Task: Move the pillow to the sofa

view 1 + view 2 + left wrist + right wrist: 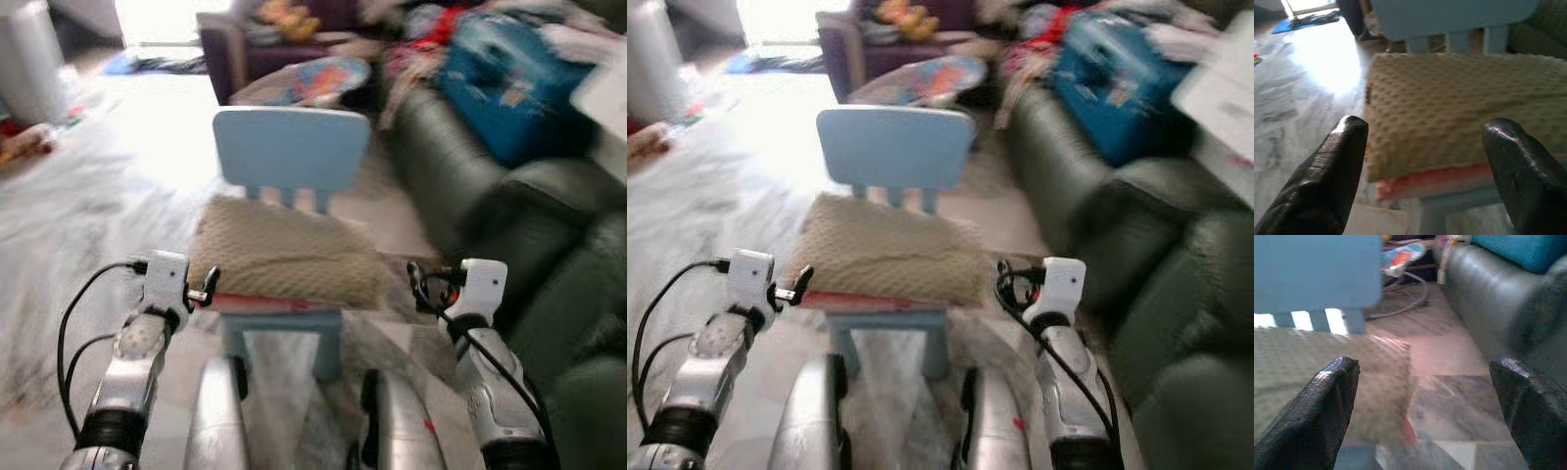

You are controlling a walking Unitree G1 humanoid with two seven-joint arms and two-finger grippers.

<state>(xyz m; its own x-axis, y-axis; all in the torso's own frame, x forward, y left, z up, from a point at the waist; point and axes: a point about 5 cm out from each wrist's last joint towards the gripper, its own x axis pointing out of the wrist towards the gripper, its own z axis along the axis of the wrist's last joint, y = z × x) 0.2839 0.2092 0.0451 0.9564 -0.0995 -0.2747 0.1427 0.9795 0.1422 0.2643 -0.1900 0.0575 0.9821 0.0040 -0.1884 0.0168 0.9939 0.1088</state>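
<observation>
A beige knobbly pillow [284,250] lies flat on the seat of a small light-blue chair [291,147], with a pink-red layer [1435,178] showing under its front edge. My left gripper [204,287] is at the pillow's front left corner; in the left wrist view its open fingers [1327,181] straddle that corner without touching it. Just off the pillow's right edge, my right gripper [415,282] is open, with the floor between its fingers [1317,411]. The dark green leather sofa [470,186] stands directly right of the chair.
A blue bag [509,88] and piled clothes lie on the sofa's far end. A colourful baby bouncer [313,78] and a purple armchair [245,44] stand behind the chair. Pale marble floor [88,225] spreads to the left.
</observation>
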